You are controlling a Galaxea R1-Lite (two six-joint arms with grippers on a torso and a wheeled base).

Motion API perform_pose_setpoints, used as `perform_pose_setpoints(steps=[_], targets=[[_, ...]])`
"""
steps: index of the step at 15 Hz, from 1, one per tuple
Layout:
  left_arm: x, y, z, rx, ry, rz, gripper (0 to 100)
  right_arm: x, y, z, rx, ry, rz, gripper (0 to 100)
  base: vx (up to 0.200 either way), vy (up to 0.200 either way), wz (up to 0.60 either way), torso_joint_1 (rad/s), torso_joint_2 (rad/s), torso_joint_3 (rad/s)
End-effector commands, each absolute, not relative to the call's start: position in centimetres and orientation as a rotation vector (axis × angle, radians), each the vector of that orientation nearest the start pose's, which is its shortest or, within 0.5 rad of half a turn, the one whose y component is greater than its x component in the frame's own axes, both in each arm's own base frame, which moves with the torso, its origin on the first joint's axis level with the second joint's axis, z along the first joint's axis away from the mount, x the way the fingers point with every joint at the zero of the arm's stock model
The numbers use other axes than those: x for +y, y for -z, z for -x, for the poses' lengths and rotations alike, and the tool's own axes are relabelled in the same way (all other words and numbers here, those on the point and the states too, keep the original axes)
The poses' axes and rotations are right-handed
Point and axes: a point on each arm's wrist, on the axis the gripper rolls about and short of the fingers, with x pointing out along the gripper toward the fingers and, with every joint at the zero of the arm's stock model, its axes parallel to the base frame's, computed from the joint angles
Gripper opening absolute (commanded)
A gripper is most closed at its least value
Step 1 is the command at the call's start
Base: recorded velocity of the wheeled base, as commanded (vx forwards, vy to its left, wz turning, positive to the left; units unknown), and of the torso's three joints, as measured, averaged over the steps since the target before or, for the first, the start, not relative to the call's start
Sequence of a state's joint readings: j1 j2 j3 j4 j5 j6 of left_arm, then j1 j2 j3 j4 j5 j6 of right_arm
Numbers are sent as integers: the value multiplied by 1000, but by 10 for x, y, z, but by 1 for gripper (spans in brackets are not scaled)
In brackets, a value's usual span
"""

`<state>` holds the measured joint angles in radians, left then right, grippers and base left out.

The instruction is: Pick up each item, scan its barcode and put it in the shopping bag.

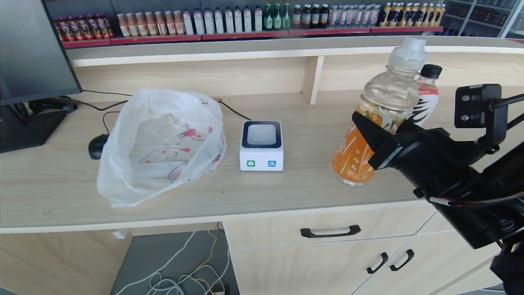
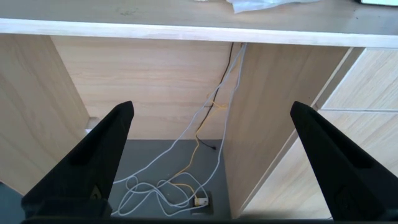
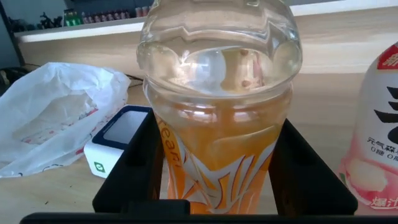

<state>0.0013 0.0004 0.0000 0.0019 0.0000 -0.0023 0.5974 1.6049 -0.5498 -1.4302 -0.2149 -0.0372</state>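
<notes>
A clear bottle of orange drink (image 1: 380, 110) (image 3: 217, 124) with a white cap leans tilted at the counter's right, with my right gripper (image 1: 378, 133) (image 3: 217, 171) shut on its lower half. I cannot tell whether its base touches the counter. Just behind it stands a white-and-pink bottle (image 1: 426, 98) (image 3: 373, 143) with a black cap. The white barcode scanner (image 1: 261, 145) (image 3: 118, 140) sits mid-counter, left of the held bottle. Left of the scanner lies the white plastic shopping bag (image 1: 159, 143) (image 3: 56, 112), mouth open upward. My left gripper (image 2: 211, 162) hangs open above the counter edge, holding nothing.
A monitor (image 1: 32, 49) and a black mouse (image 1: 97, 146) occupy the counter's left end. A raised back ledge with an upright divider (image 1: 313, 78) runs behind. Drawers (image 1: 330, 232) sit under the counter, and cables (image 2: 186, 180) lie on the floor in the gap.
</notes>
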Motion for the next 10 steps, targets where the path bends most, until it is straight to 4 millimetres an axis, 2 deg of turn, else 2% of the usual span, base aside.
perform_pose_setpoints(steps=[1, 7, 10], targets=[[0, -75, 23, 2, -2, 3, 100, 136, -226, -210, -368, -373, -117, 0, 0, 200, 0, 12, 2, 2], [0, -75, 23, 0, 0, 2, 100, 131, -224, -203, -370, -375, -117, 0, 0, 200, 0, 5, 6, 2], [0, -75, 23, 0, 0, 2, 100, 125, -228, -194, -386, -370, -119, 0, 0, 0, 0, 0, 0, 0]])
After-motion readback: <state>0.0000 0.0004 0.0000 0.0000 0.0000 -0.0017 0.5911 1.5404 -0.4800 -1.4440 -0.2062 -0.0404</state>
